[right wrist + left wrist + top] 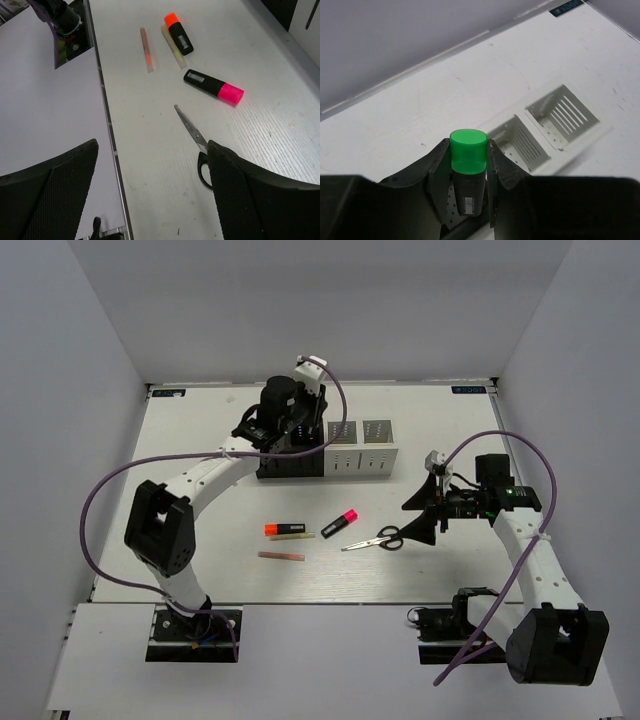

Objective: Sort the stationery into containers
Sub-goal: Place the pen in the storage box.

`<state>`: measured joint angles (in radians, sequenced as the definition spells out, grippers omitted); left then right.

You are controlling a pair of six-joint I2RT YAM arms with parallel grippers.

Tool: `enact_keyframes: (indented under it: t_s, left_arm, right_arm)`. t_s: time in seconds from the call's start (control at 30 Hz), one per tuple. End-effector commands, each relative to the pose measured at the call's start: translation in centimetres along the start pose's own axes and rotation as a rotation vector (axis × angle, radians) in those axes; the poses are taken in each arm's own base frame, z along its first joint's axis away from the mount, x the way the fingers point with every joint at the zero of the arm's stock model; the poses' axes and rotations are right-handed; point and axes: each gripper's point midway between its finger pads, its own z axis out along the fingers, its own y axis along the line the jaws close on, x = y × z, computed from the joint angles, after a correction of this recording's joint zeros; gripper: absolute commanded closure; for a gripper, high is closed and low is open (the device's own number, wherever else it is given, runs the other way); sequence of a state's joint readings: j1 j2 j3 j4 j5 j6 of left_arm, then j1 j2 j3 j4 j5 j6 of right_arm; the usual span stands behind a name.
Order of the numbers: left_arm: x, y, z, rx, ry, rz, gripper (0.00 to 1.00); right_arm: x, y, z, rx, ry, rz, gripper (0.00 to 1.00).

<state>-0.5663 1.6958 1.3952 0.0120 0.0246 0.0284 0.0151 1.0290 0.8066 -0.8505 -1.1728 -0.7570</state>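
Left gripper (468, 172) is clamped on a green highlighter (468, 147): bright green cap pointing up out of the fingers, black body below with a small white barcode label. It is held upright, squeezed from both sides. Just ahead and to the right of that gripper sit two white slotted boxes (540, 127), open tops showing. From above, the gripper hangs over the black end of the row.

Over to the right gripper (155, 200): jaws spread wide, nothing between them. The scissors (192, 131) lie just ahead of it on the table (280, 130), blades shut and pointing away, black handle tucked partly behind the right-hand finger. Farther out lies a pink highlighter (212, 86), black body, pink cap. Beyond that, an orange highlighter (179, 36) lies alongside a pale yellow stick (173, 47), and a pink stick (146, 50) just left of them.
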Motion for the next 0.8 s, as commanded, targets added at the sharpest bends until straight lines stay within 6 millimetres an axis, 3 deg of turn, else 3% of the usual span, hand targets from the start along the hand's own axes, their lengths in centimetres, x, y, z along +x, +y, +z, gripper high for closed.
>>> enact_keyframes:
  t_s: [0.0, 0.07, 0.23, 0.3, 0.33, 0.4, 0.53, 0.67, 0.73, 0.77]
  left_arm:
    - [-2.9, 2.1, 1.2, -0.116, -0.112, -0.025, 0.99]
    - [-2.9, 2.6, 1.5, -0.143, -0.114, -0.026, 0.99]
    - [-0.2, 3.6, 3.0, -0.198, -0.065, -0.005, 0.98]
    - [1.0, 4.0, 3.0, -0.226, -0.055, -0.006, 0.88]
    - [0.9, 4.1, 3.1, -0.231, -0.064, -0.007, 0.77]
    - [1.3, 4.3, 3.0, -0.235, -0.058, -0.009, 0.73]
    - [1.4, 4.4, 2.8, -0.238, -0.049, -0.015, 0.4]
    - [0.3, 4.3, 2.0, -0.239, -0.065, -0.016, 0.22]
    - [0.0, 4.2, 1.6, -0.232, -0.066, -0.02, 0.21]
    - [-0.8, 4.2, 0.9, -0.227, -0.077, -0.026, 0.25]
  right_arm:
    - [-0.6, -0.6, 0.0, 0.019, -0.014, -0.03, 0.1]
    - [-0.7, -0.6, 0.0, 0.013, -0.012, -0.04, 0.1]
    - [-0.6, -0.4, 0.0, 0.006, -0.009, -0.041, 0.1]
    - [-0.7, -0.4, -0.1, 0.01, -0.011, -0.049, 0.1]
    - [-0.7, -0.4, -0.1, 0.01, -0.009, -0.053, 0.1]
    - [-0.7, -0.4, -0.1, 0.013, -0.009, -0.055, 0.1]
    - [-0.5, -0.4, -0.2, 0.02, 0.0, -0.05, 0.1]
    - [-0.7, -0.4, -0.2, 0.02, -0.001, -0.046, 0.1]
    - [-0.8, -0.3, -0.2, 0.017, -0.003, -0.046, 0.1]
    - [-0.9, -0.3, -0.3, 0.019, -0.004, -0.047, 0.1]
